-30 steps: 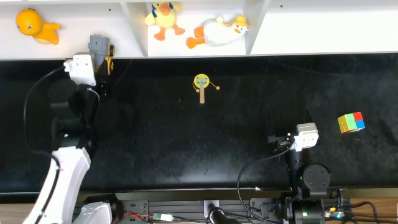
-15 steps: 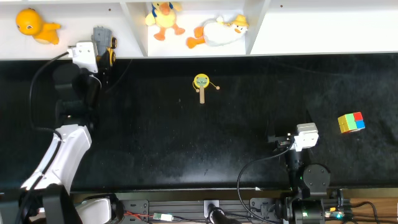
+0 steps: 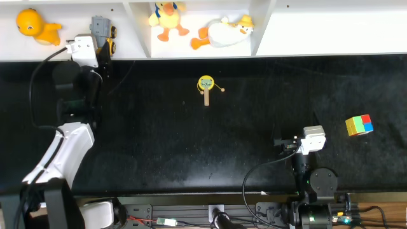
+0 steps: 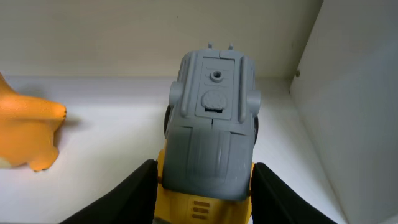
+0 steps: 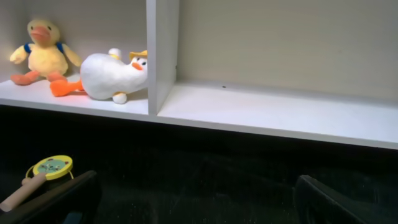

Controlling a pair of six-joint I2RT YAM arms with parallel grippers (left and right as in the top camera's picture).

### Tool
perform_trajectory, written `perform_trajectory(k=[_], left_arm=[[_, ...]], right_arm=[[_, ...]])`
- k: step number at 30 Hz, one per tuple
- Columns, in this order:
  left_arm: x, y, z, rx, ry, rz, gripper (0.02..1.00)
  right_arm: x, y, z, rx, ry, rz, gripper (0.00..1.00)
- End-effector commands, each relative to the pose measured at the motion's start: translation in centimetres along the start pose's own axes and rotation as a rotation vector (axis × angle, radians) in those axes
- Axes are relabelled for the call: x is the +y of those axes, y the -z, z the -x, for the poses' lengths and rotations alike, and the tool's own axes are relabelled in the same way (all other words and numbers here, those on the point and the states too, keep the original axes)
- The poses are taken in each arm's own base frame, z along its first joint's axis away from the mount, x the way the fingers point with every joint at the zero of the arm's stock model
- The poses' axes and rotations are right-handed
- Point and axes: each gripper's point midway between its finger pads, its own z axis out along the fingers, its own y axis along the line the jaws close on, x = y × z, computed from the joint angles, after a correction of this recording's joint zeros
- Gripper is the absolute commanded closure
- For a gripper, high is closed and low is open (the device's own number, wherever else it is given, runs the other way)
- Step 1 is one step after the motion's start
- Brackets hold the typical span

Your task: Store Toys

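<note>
My left gripper (image 3: 100, 48) is shut on a grey and yellow toy truck (image 3: 102, 33), holding it inside the left compartment of the white shelf (image 3: 318, 38). In the left wrist view the truck (image 4: 211, 130) sits between my fingers (image 4: 134, 186) just above the shelf floor, beside an orange toy (image 4: 25, 130). A yellow rattle drum with a wooden handle (image 3: 206, 86) lies on the black mat, and a coloured cube (image 3: 359, 125) lies at the right. My right gripper (image 3: 285, 144) hovers over the right part of the mat, open, with nothing in it.
The orange toy (image 3: 35, 25) takes up the left part of the same compartment. A yellow duck plush (image 3: 168, 16) and a white goose plush (image 3: 222, 32) fill the middle compartment. A divider wall (image 4: 348, 93) stands close beside the truck.
My left gripper has carried the truck from the shelf's front edge farther into the left compartment. The right arm has stayed put.
</note>
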Motion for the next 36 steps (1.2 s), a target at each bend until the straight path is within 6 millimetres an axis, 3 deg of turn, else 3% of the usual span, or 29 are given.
perform_trajectory(k=[1, 9, 27, 36], left_arm=[[-0.2, -0.9, 1.7, -0.045, 0.022, -0.009, 0.715], [0.0, -2.5, 1.9, -0.038, 0.026, -0.009, 0.713], [0.4, -4.2, 0.5, -0.026, 0.028, 0.006, 0.709], [0.4, -4.2, 0.2, -0.014, 0.028, 0.007, 0.621]], right_arm=[[0.0, 0.0, -0.4, 0.0, 0.003, -0.001, 0.005], [0.0, 0.0, -0.4, 0.0, 0.003, -0.001, 0.007], [0.0, 0.0, -0.4, 0.0, 0.003, -0.001, 0.005], [0.0, 0.0, -0.4, 0.0, 0.003, -0.001, 0.005]])
